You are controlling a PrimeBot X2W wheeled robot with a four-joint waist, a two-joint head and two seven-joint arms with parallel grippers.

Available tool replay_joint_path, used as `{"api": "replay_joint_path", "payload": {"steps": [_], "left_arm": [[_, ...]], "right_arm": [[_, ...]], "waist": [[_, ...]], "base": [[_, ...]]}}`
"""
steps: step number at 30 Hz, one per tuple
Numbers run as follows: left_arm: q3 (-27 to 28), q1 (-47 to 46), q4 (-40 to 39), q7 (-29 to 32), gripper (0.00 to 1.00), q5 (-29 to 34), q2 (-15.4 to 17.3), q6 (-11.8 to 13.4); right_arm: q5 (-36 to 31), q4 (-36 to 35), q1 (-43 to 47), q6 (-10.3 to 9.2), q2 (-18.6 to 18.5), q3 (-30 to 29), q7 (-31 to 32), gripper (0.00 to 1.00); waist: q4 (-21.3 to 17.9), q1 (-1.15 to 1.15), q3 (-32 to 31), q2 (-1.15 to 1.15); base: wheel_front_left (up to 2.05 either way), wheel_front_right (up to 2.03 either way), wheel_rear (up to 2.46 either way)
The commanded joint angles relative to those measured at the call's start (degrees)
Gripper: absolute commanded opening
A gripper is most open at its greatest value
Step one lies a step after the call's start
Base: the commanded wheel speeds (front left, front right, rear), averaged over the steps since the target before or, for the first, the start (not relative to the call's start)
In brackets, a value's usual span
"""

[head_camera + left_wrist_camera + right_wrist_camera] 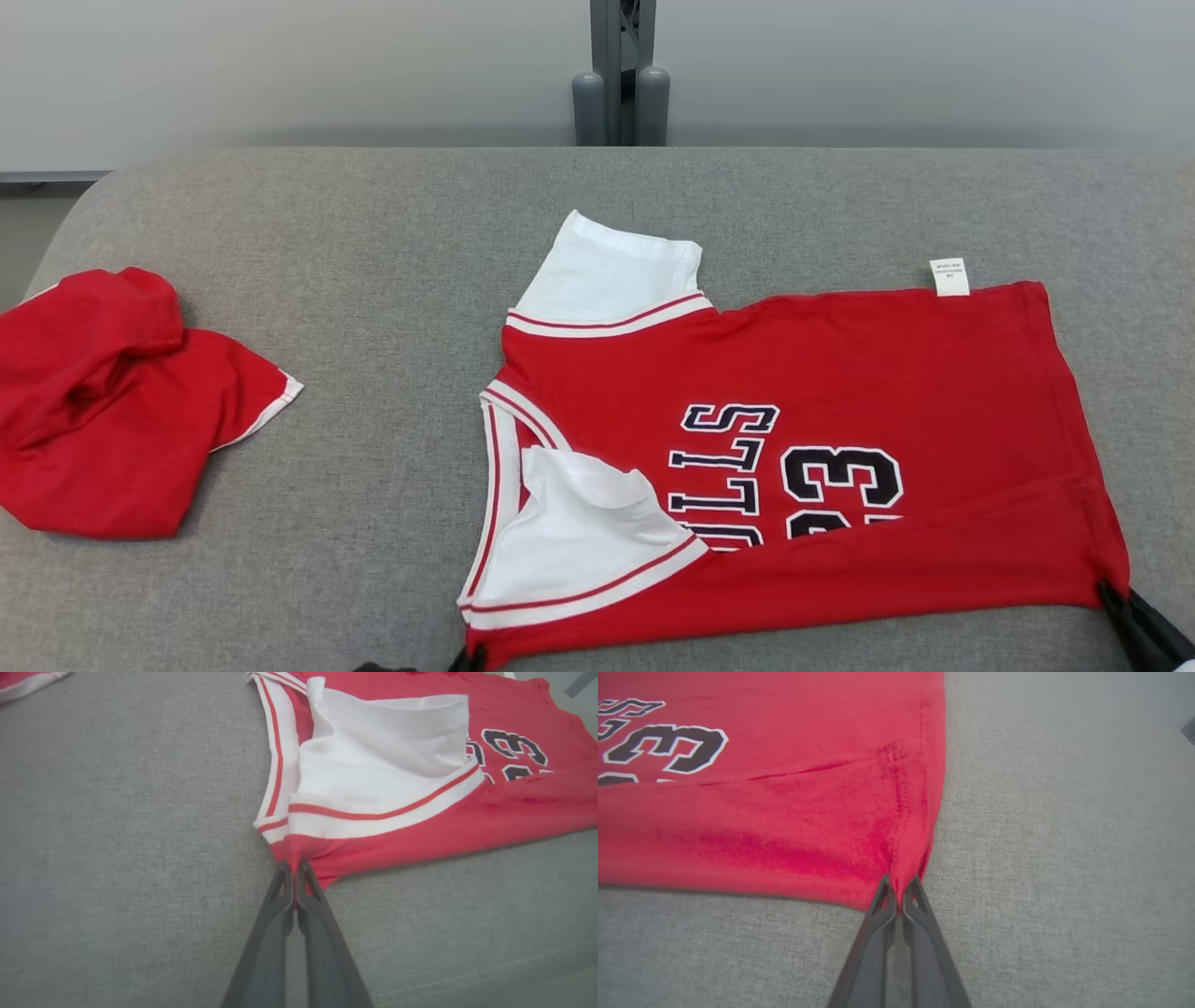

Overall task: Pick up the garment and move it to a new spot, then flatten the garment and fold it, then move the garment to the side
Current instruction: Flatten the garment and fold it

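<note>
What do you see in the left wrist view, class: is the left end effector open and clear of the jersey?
No, the left end effector is shut, its two fingers pinching the red edge of the jersey.

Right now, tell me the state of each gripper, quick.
Left gripper: shut on the jersey, at its near corner by the white sleeve.
Right gripper: shut on the jersey, at its near hem corner.
</note>
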Motion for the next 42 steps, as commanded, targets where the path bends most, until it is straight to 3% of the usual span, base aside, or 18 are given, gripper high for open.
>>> {"api": "replay_joint_path", "payload": {"steps": [1,5,6,7,8,9,10,16,22,29,42], "left_arm": [[-0.17,0.27,0.11,0.62,0.0,-0.53,0.32,-0.3],[-0.84,-1.46,0.8,1.5,0.0,-1.46,-1.2,-1.1],[-0.94,-1.74,1.18,1.34,0.09,-1.45,-1.47,-1.17],[-1.06,-2.16,1.42,0.9,0.36,-1.3,-1.78,-1.23],[-1.12,-2.49,1.57,0.5,0.93,-1.01,-2.09,-1.13],[-1.23,-2.51,1.69,0.18,1.0,-0.82,-2.25,-1.1],[-1.25,-2.43,1.67,0.02,1.0,-0.66,-2.3,-0.93],[1.19,-4.94,-3.33,-2.23,1.0,-0.48,-1.72,-0.15],[1.93,-14.59,-4.34,1.61,1.0,1.45,1.76,-2.99],[1.34,-29.68,-0.67,7.3,1.0,3.62,1.6,-5.91],[6.71,-62.2,27.45,25.2,1.0,-4.35,-3.42,-9.85]], "right_arm": [[-0.05,-0.24,0.55,-0.05,-0.54,-0.6,0.27,0.0],[-0.2,-3.02,1.51,-0.05,0.34,-0.45,2.2,0.02],[-0.54,-3.55,1.49,-0.05,0.38,-0.79,2.38,0.1],[-0.8,-3.95,1.64,-0.05,0.49,-1.19,2.44,0.2],[-0.84,-4.3,1.82,-0.04,0.78,-1.7,2.45,0.39],[-1.02,-4.62,2.01,-0.05,1.08,-2.27,2.51,0.84],[-1.39,-5.04,2.13,-0.04,1.15,-2.95,2.52,1.0],[-4.84,-9.77,2.44,-0.04,1.71,-7.05,1.62,1.0],[-8.06,-16.13,0.7,-0.04,3.13,-7.46,3.58,1.0],[-8.75,-20.78,-2.78,-0.04,3.67,-4.7,5.47,1.0],[-5.43,-20.49,-13.05,-0.04,1.99,1.33,2.1,1.0]], "waist": [[-0.13,0.0,0.07,0.0],[-0.44,0.0,-0.19,0.0],[-0.58,0.0,-0.38,0.0],[-0.68,0.0,-0.56,0.0],[-0.79,0.0,-0.75,0.0],[-0.93,0.0,-0.93,0.0],[-1.06,0.0,-1.07,0.0],[-1.76,0.0,-1.72,0.0],[-3.33,0.0,-1.13,0.0],[-6.68,0.0,2.19,0.0],[-13.65,0.0,15.82,0.0]], "base": [[0.0,0.0,0.0],[0.0,0.0,0.0],[0.0,0.0,0.0],[0.0,0.0,0.0],[0.0,0.0,0.0],[0.0,0.0,0.0],[0.0,0.0,0.0],[0.0,0.0,0.0],[0.0,0.0,0.0],[0.0,0.0,0.0],[0.0,0.0,0.0]]}}
